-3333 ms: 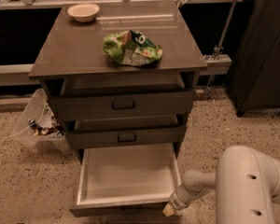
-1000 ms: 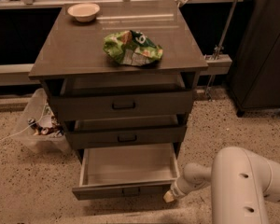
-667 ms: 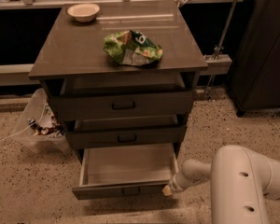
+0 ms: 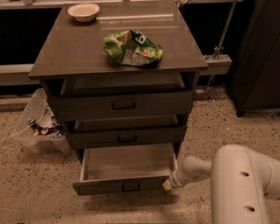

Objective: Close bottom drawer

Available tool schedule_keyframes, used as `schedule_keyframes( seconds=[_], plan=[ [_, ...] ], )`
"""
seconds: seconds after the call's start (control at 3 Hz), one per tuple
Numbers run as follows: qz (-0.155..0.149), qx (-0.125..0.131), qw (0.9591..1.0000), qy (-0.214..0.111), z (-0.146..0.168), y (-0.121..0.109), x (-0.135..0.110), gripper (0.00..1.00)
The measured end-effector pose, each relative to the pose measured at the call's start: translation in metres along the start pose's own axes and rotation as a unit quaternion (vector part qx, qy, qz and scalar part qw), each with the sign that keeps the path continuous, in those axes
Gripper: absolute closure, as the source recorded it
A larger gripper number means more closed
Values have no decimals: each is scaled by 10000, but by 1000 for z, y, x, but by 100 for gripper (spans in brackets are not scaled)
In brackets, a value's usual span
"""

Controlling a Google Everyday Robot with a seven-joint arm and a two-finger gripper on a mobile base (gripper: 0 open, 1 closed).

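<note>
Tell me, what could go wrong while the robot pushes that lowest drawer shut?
1. The gripper sits at the right front corner of the bottom drawer, away from the handle in the middle. An off-centre push might skew the drawer and jam it.
2. From that corner the gripper could slip off past the drawer's side.
3. A hard shove may shake the cabinet and shift the green bag on top.
</note>
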State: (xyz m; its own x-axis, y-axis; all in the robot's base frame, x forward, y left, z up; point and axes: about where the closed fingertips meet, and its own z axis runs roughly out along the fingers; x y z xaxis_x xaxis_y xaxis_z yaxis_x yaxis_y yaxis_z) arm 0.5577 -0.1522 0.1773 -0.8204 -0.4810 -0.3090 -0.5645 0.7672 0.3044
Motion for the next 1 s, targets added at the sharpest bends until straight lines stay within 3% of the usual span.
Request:
schedule_keyframes(
  seconds=[0.67,1.0],
  plan=[
    [15,88,10000,14,2,-6,-4,100],
    [120,260,9996,-5,5,-25,-15,100]
  ],
)
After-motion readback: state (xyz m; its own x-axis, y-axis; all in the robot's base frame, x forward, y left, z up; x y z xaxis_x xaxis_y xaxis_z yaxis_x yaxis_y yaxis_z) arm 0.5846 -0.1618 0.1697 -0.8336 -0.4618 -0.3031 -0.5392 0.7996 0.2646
